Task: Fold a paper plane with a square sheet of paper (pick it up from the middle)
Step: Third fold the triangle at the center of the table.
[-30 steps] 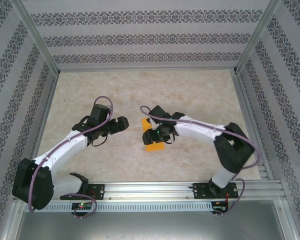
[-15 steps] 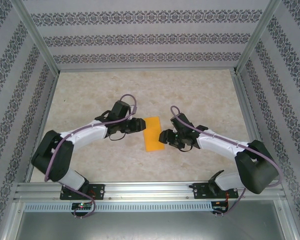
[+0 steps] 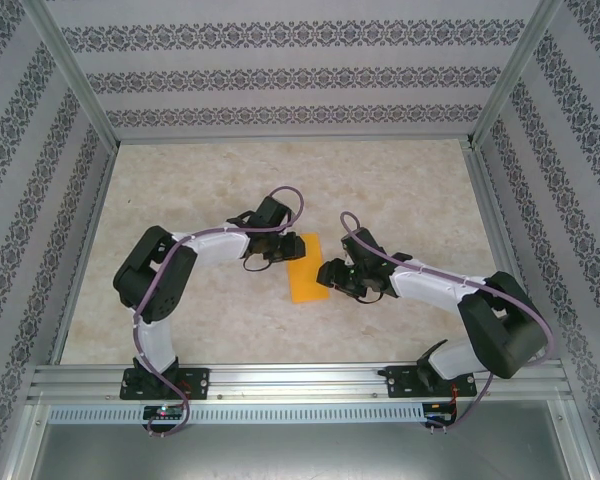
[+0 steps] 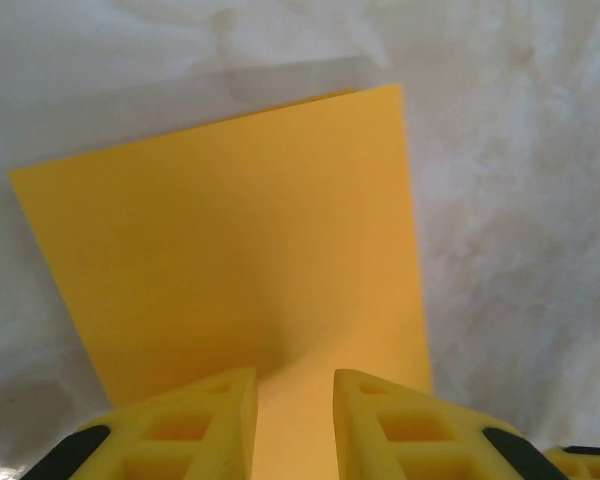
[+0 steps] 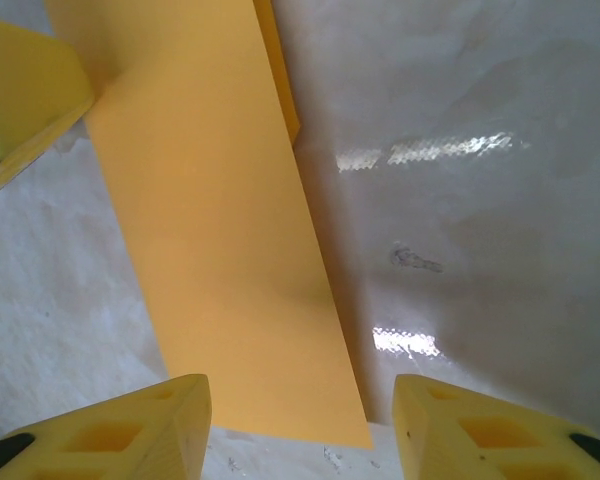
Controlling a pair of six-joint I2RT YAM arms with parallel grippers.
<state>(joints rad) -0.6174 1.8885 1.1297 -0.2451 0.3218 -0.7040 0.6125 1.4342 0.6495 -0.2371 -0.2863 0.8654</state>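
Left gripper [image 3: 289,248] sits at the far-left corner of the folded orange sheet of paper [image 3: 305,270], fingers [image 4: 215,415] slightly apart, pinching nothing. Sheet lies flat on the counter [image 3: 400,190], mid-workspace. Right gripper [image 3: 331,272] is at its right edge, fingers [image 5: 110,430] half open.

both arms have smooth white shells over their long links and bulky matte black housings at the joints, on the left arm [image 3: 208,247] as on the right arm [image 3: 430,288]. a purple cable [image 3: 283,193] loops out near each wrist and runs along the links toward the black base [image 3: 165,381]. a tiny green light [image 3: 163,410] glows below the left one. the left gripper [image 4: 295,385] and right gripper [image 5: 300,400] carry yellow plastic fingers [image 5: 130,430] with moulded hollow pockets and black patches at the outer corners.
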